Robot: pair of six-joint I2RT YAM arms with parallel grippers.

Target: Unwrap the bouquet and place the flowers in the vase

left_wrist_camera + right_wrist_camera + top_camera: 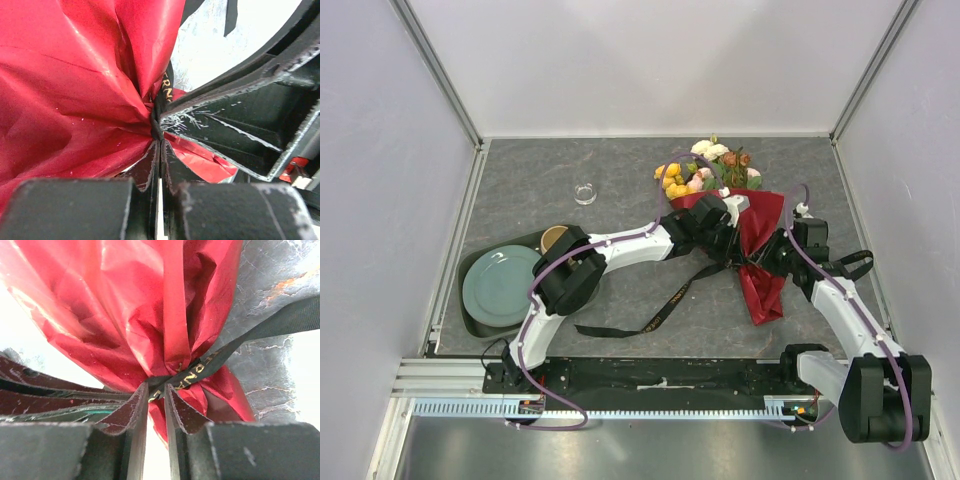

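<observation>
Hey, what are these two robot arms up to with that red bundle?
They are unwrapping a bouquet lying on the table. Both arms meet at its tied waist. The left gripper is closed right at the knot of the ribbon. The right gripper, jaws slightly apart, sits on the ribbon from the other side. A long tail of it trails loose across the table, but the red paper is not yet off the flowers. The vase stands empty, off to the left.

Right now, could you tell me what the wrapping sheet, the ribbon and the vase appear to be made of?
Wrapping sheet: likely glossy paper or film, red, creased with shiny highlights.
Ribbon: probably fabric, black, matte, gold lettering.
Vase: clear glass or plastic, see-through.
</observation>
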